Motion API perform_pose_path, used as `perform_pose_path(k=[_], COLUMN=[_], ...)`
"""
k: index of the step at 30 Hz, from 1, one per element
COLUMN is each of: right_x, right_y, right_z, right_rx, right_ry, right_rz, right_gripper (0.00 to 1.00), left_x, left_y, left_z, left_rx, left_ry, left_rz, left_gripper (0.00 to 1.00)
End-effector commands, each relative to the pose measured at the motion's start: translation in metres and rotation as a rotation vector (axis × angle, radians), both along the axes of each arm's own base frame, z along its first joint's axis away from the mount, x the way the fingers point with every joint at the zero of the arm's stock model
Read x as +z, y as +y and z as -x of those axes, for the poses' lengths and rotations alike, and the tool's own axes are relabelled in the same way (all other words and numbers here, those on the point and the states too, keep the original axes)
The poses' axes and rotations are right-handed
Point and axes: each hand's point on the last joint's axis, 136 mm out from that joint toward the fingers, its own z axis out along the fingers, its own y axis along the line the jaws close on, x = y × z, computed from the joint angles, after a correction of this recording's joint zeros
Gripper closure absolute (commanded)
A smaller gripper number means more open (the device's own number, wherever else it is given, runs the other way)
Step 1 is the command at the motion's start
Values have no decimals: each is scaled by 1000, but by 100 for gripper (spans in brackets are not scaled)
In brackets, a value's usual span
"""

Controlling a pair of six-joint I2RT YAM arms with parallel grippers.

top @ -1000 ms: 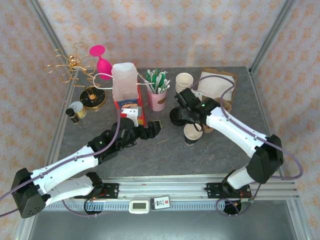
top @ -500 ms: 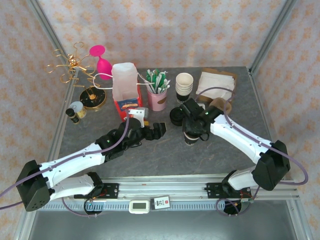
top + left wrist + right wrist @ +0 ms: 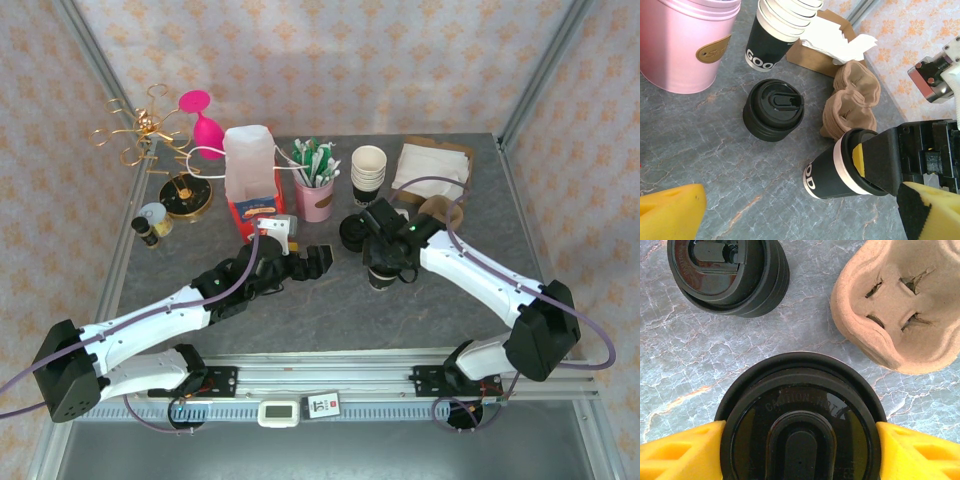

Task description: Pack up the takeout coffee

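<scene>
Right gripper [image 3: 800, 450] is clamping the lid of the takeout coffee [image 3: 832, 175]; left gripper [image 3: 310, 262] is hanging with jaws apart.
Coffee is standing just beside the pulp carrier [image 3: 900, 305]. In my judgement it is calling for a straight lift, a light squeeze and square seating in a carrier well. Lid is reading "CAUTION HOT", cup wall "OD", and the cup stack [image 3: 767, 40] near the carrier "GOO".
</scene>
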Motion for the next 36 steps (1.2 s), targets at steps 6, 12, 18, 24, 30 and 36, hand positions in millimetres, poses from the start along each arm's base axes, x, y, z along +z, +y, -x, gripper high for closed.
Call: perform_pose_path(k=[6,12,18,24,30,36], right_x=[-10,-13,-2,8,4,-10], right_y=[-6,-6,-4,-7,-3,-4], right_z=[9,9,3,-3,-7,-2], right_rx=[-7,-8,-11,-24,-15,2], right_ry=[19,14,-12,-47,-39,5], right_rz=[19,17,10,28,27,57], right_gripper=[26,23,17,15,20,23], left_x=[1,0,0,4,4,2], left_y=[-3,-4,-5,-5,-7,-6], left_z=[-1,-1,-1,-1,-3,-2], left_rx=[-3,-6,-9,-9,-14,-13], left_ry=[-10,-9,-7,-16,-16,-15], left_rz=[4,1,1,6,-1,-6], left_gripper=[1,1,1,1,1,1])
